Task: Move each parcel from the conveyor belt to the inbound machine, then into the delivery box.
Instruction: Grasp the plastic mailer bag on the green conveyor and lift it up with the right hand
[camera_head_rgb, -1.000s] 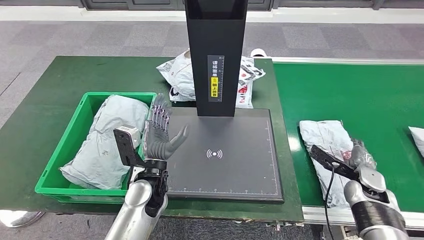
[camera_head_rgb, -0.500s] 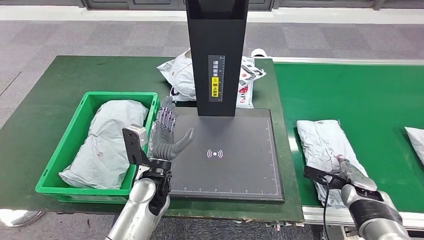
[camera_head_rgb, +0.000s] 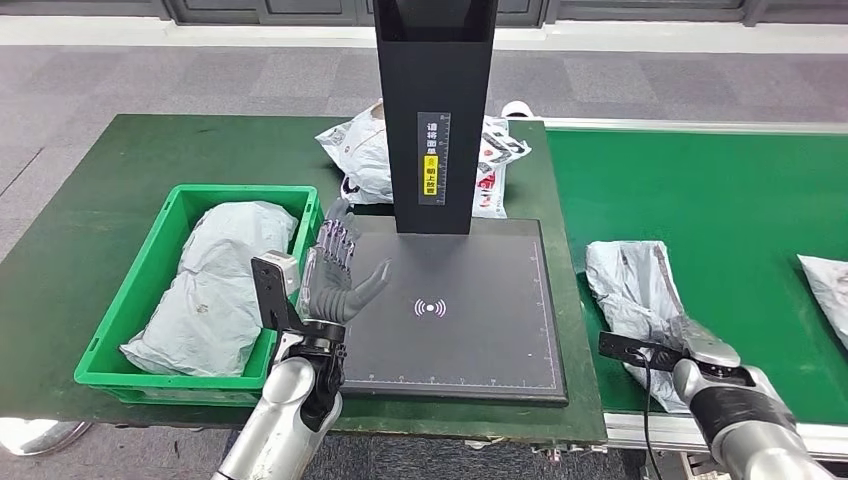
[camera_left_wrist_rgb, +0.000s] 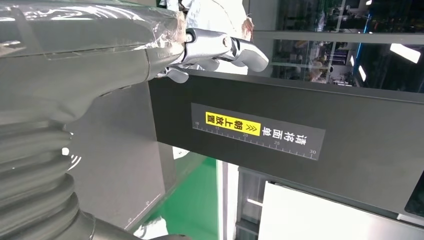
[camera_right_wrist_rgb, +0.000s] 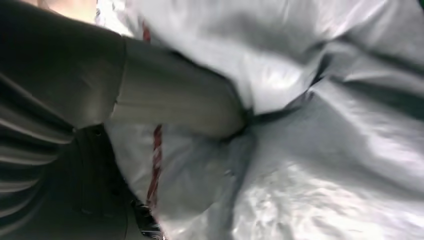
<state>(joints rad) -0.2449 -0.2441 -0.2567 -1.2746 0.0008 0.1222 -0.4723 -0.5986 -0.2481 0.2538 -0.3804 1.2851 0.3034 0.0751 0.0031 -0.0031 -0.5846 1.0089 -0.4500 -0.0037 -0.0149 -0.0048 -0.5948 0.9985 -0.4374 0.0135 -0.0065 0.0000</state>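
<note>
Parcel (camera_head_rgb: 636, 290) of grey poly-mailer film lies crumpled on the conveyor belt (camera_head_rgb: 740, 190), right of the inbound machine's scan plate (camera_head_rgb: 470, 330).

The right hand (camera_head_rgb: 700, 350) is down on the bag's near end; the right wrist view shows its thumb (camera_right_wrist_rgb: 185, 102) pressed into a fold of film, so it appears to have hold of the parcel. The bag looks light, limp and slick: it will likely sag and slide if pinched at one corner, so a bunched fold near the middle seems the safer purchase. The left hand (camera_head_rgb: 335, 272) hovers with fingers spread, holding nothing, above the plate's left edge, beside the green delivery box (camera_head_rgb: 130, 305), which holds another grey mailer (camera_head_rgb: 215, 285). A white printed bag (camera_head_rgb: 365, 150) sits far behind the machine's black column (camera_head_rgb: 433, 100).
</note>
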